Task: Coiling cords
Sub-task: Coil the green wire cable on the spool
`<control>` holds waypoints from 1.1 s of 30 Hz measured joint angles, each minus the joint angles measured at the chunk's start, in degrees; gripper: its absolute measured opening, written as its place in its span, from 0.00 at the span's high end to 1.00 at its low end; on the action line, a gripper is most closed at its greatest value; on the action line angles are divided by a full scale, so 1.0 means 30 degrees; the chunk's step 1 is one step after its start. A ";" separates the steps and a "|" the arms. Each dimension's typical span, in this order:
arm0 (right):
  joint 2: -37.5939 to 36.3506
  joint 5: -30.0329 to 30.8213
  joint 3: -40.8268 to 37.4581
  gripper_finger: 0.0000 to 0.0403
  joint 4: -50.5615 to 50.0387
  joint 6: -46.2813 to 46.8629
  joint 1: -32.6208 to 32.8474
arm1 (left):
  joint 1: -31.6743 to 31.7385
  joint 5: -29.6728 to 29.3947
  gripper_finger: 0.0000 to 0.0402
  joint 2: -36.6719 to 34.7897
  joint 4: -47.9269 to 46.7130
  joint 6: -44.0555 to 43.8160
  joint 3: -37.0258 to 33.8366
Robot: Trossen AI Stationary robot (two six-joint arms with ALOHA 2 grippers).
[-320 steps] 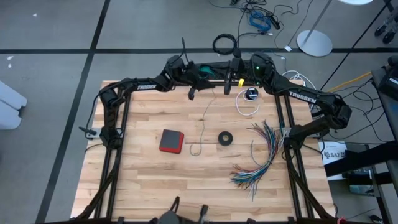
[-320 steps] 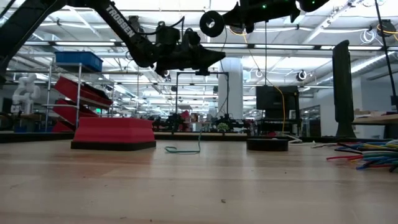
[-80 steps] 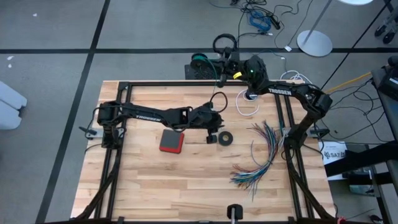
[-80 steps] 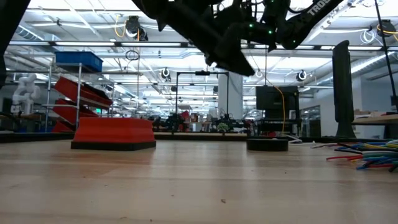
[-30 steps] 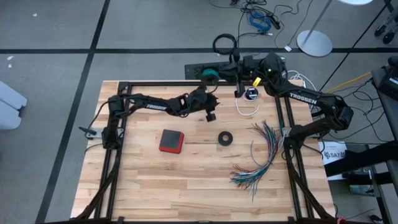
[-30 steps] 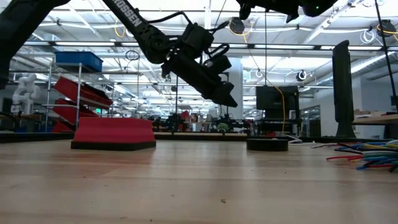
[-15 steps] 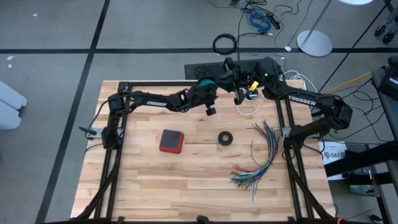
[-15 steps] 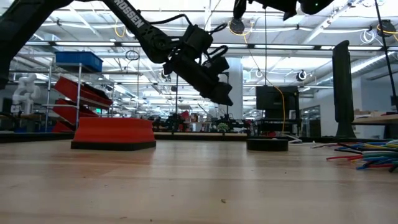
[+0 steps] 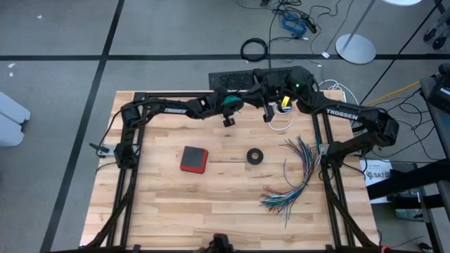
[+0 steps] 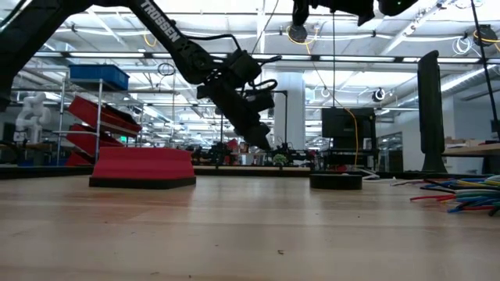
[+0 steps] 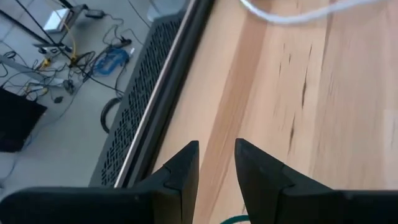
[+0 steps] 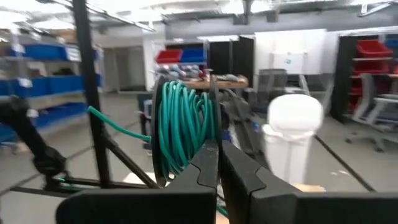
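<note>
Wooden slats form the table [image 9: 211, 204], with grey floor around it and a warehouse-like hall behind.

1. Teal-green cord [image 12: 180, 127]: wound in a coil of many turns, raised above the table's far edge. The high view shows only a teal patch [image 9: 230, 101] between the two arms; the right wrist view shows the full coil, with one loose strand leading away from it.
2. White cord [image 9: 281, 121]: lies looped on the table near the far right corner, joined to a small round black-and-white piece [image 9: 284, 107]. The left wrist view shows a stretch of it [image 11: 292, 15] across the boards.
3. Right gripper [image 12: 217, 155]: fingers pressed together, clamping the rim of the coil's black spool.
4. Left gripper [image 11: 216, 163]: well below the coil, raised over the far edge; fingers a narrow gap apart, nothing seen between them. A bit of teal shows below them.
5. Other items, well apart from the cords: red box [image 9: 193, 159], black ring [image 9: 255, 156], fanned multicoloured wires [image 9: 295, 176].

Bins appear in the background.
</note>
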 joint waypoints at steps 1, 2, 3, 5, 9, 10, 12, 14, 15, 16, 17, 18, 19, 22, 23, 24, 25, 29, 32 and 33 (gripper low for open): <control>-0.0044 0.0152 0.0000 1.00 -0.0291 -0.0329 -0.0132 | 0.0068 0.0007 0.72 0.0000 -0.0253 0.0317 0.0000; -0.0109 0.0175 0.0000 1.00 -0.0625 -0.0524 -0.0316 | 0.0141 0.0017 0.72 0.0000 -0.0503 0.0593 0.0000; -0.0170 0.0187 0.0000 1.00 -0.0926 -0.0678 -0.0472 | 0.0232 0.0021 0.72 0.0000 -0.0760 0.0873 0.0000; -0.0253 0.0226 0.0000 1.00 -0.1322 -0.0954 -0.0772 | 0.0443 0.0040 0.72 0.0000 -0.1298 0.1205 0.0000; -0.0477 0.0682 0.0000 1.00 -0.2175 -0.1643 -0.1357 | 0.0927 0.0193 0.72 0.0000 -0.2641 0.1998 0.0000; -0.0527 0.0699 0.0000 1.00 -0.2350 -0.1792 -0.1524 | 0.1072 0.0203 0.72 0.0000 -0.3096 0.2221 0.0000; -0.0654 0.0762 0.0000 1.00 -0.2803 -0.2044 -0.1844 | 0.1407 0.0292 0.72 0.0000 -0.3893 0.2472 -0.0050; -0.0756 0.0830 0.0000 1.00 -0.3153 -0.2273 -0.2156 | 0.1833 0.0596 0.72 0.0000 -0.4617 0.2518 -0.0178; -0.0813 0.0838 0.0000 1.00 -0.3346 -0.2423 -0.2295 | 0.2080 0.0994 0.72 0.0000 -0.4965 0.2525 -0.0266; -0.0880 0.1045 0.0000 1.00 -0.3546 -0.2566 -0.2407 | 0.2349 0.1609 0.72 0.0000 -0.5013 0.2511 -0.0439; -0.0934 0.1293 0.0000 1.00 -0.3636 -0.2709 -0.2529 | 0.2597 0.2240 0.72 0.0000 -0.4985 0.2429 -0.0644; -0.0986 0.1318 0.0000 1.00 -0.3641 -0.2843 -0.2679 | 0.2838 0.2822 0.72 0.0000 -0.4873 0.2391 -0.0890; -0.1054 0.1318 0.0000 1.00 -0.3641 -0.2880 -0.2837 | 0.3059 0.3354 0.72 0.0000 -0.4700 0.2335 -0.1154; -0.1261 0.1318 0.0000 1.00 -0.3652 -0.2893 -0.3213 | 0.3689 0.4348 0.72 0.0000 -0.3899 0.1862 -0.1837; -0.1340 0.1315 0.0000 1.00 -0.3690 -0.2891 -0.3318 | 0.3881 0.4580 0.72 0.0000 -0.3575 0.1862 -0.2023; -0.1429 0.1318 0.0000 1.00 -0.3752 -0.2888 -0.3371 | 0.4029 0.4668 0.72 0.0000 -0.3217 0.1856 -0.2215; -0.1516 0.1318 0.0000 1.00 -0.3813 -0.2893 -0.3416 | 0.4192 0.4792 0.72 0.0000 -0.2931 0.1782 -0.2382; -0.1824 0.1239 0.0000 1.00 -0.4333 -0.3014 -0.3501 | 0.5055 0.5430 0.72 0.0000 -0.2629 0.1411 -0.2448; -0.2070 0.1234 0.0000 1.00 -0.4942 -0.3188 -0.3501 | 0.5831 0.5417 0.72 0.0000 -0.2626 0.1410 -0.2455; -0.2180 0.1221 -0.0007 1.00 -0.5140 -0.3233 -0.3501 | 0.6063 0.5424 0.72 0.0000 -0.2643 0.1387 -0.2455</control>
